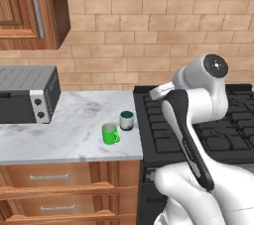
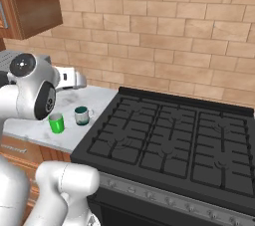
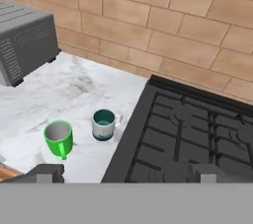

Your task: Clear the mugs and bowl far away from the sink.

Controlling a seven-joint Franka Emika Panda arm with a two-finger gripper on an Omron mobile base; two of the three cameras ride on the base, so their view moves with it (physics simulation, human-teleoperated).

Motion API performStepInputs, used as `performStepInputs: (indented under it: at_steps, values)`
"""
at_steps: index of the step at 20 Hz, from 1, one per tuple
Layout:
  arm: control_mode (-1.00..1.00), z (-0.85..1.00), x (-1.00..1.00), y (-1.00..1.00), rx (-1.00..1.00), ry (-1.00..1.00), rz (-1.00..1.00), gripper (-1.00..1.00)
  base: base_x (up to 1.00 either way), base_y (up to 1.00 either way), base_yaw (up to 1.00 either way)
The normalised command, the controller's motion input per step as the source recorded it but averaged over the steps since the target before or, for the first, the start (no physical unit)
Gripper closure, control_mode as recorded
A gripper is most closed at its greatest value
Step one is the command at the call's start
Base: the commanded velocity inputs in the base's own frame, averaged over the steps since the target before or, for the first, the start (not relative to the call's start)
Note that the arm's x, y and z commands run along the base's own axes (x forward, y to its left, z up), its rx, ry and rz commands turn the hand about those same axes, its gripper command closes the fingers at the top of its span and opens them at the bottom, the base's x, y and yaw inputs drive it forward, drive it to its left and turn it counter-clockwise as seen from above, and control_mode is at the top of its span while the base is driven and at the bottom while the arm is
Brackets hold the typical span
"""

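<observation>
We judge this the approach step, nothing picked up yet: our two-finger gripper (image 3: 123, 171) hangs above the counter with its dark fingertips (image 3: 47, 172) spread wide and empty. On the white marbled countertop (image 1: 69, 120), the bright green mug (image 3: 59, 137) stands at about eight o'clock in the hand view, the small white mug with a teal inside (image 3: 104, 124) just beside it at its two o'clock, near the black gas stove (image 1: 198, 130). Next we would need to descend over one mug and close on its rim.

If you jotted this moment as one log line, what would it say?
jaws: open, empty | green mug and teal-lined mug: upright on marble counter, beside stove | toaster oven: left
</observation>
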Motion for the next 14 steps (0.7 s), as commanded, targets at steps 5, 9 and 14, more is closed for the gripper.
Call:
performStepInputs:
  at_steps: [5,9,14]
  values:
    - [-1.00,0.23,-0.69,0.00,0.03,-0.06,-0.08,-1.00,0.00,0.00,0.00]
    - [-1.00,0.04,-0.48,0.00,0.03,-0.01,-0.14,-1.00,0.00,0.00,0.00]
    - [-1.00,0.00,-0.21,0.00,0.03,-0.01,-0.16,-1.00,0.00,0.00,0.00]
